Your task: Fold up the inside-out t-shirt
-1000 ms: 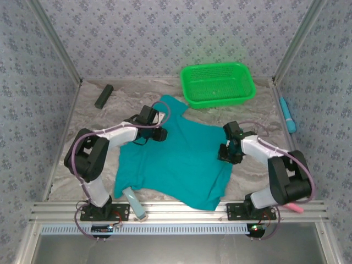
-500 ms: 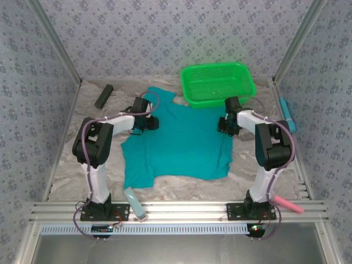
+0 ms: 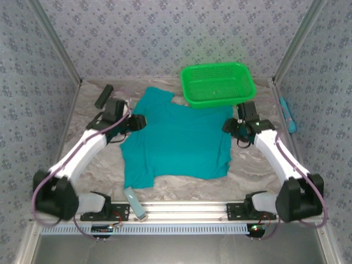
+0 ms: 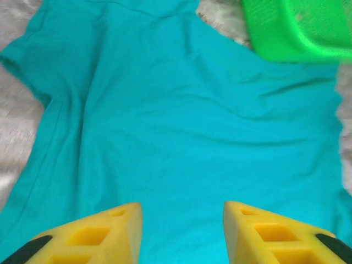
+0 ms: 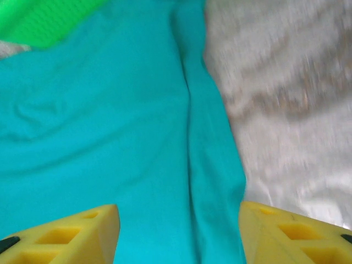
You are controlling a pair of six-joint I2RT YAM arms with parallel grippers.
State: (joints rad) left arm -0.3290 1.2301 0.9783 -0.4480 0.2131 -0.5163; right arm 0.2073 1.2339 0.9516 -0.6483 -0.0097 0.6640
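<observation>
Left wrist: t-shirt [image 4: 181, 126] under left pincer [image 4: 180, 212]

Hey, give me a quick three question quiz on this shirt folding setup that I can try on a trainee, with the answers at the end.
1. True or false: the t-shirt lies inside the green basket.
2. The right gripper is: A) open, holding nothing; B) shut on a sleeve; C) shut on the basket rim.
3. Which is nearer the dark block on the table: the left gripper or the right one?
Key: 1 false, it lies spread on the table; 2 A; 3 left.
</observation>
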